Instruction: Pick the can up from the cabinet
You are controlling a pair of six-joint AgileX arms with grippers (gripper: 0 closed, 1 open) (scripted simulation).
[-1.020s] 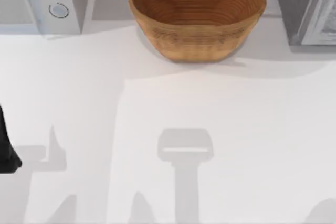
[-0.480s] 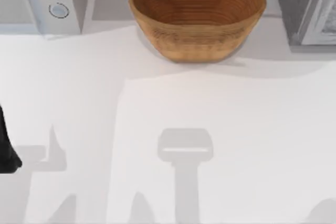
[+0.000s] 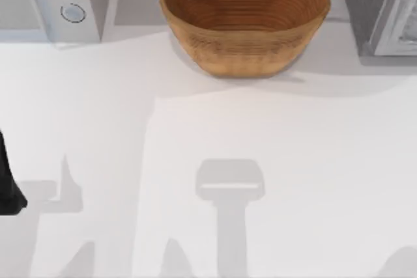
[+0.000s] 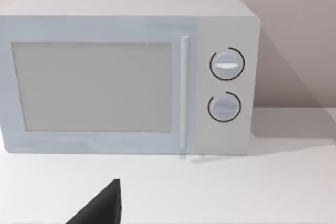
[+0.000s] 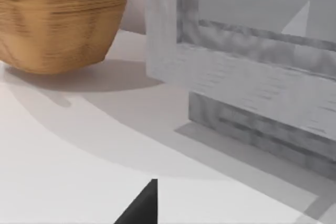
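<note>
The can is out of view. The grey cabinet (image 3: pixel 374 11) stands at the table's back right corner. In the right wrist view the cabinet (image 5: pixel 262 114) is close ahead, with a pale framed front panel (image 5: pixel 236 82). A dark corner of my right gripper (image 5: pixel 140 208) pokes in low over the white table, short of the cabinet. My left arm (image 3: pixel 6 190) is parked at the table's left edge. A dark part of my left gripper (image 4: pixel 100 208) faces the microwave (image 4: pixel 126 77).
A brown woven basket (image 3: pixel 244 21) sits at the back middle, beside the cabinet, and its wall (image 5: pixel 58 19) shows in the right wrist view. The white microwave (image 3: pixel 55 1) fills the back left corner. The white table (image 3: pixel 260 135) lies open in front.
</note>
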